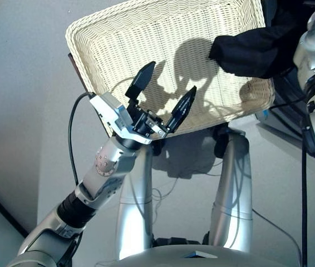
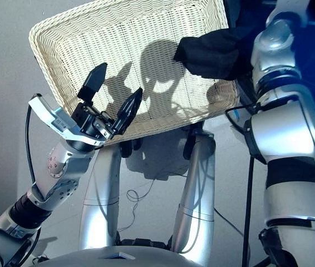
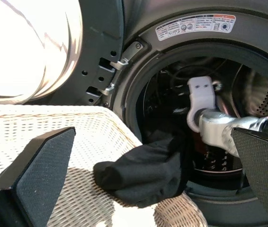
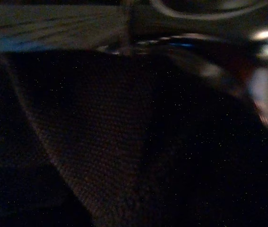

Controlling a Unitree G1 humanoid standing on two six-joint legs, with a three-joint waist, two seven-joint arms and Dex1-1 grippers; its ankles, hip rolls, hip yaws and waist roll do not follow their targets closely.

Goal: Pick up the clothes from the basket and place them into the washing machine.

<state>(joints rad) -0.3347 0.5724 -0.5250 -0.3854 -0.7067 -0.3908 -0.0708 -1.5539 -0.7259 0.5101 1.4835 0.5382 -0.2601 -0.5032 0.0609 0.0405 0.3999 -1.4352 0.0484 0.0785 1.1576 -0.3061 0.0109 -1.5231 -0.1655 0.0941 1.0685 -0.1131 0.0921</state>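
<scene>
The right gripper's fingers cannot be made out: dark cloth fills the right wrist view. The black garment [image 1: 252, 51] runs over the basket's right rim, and its far end drops out of sight over the washing machine's [image 3: 181, 52] drum lip

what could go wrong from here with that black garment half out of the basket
1. The black garment is draped over the basket rim at the washing machine porthole, one end still on the wicker; if it slips from the right arm it may drop outside the drum.
2. It could snag on the woven rim and drag the basket.
3. The left gripper hovers open over the basket near its front rim and could bump it.
</scene>
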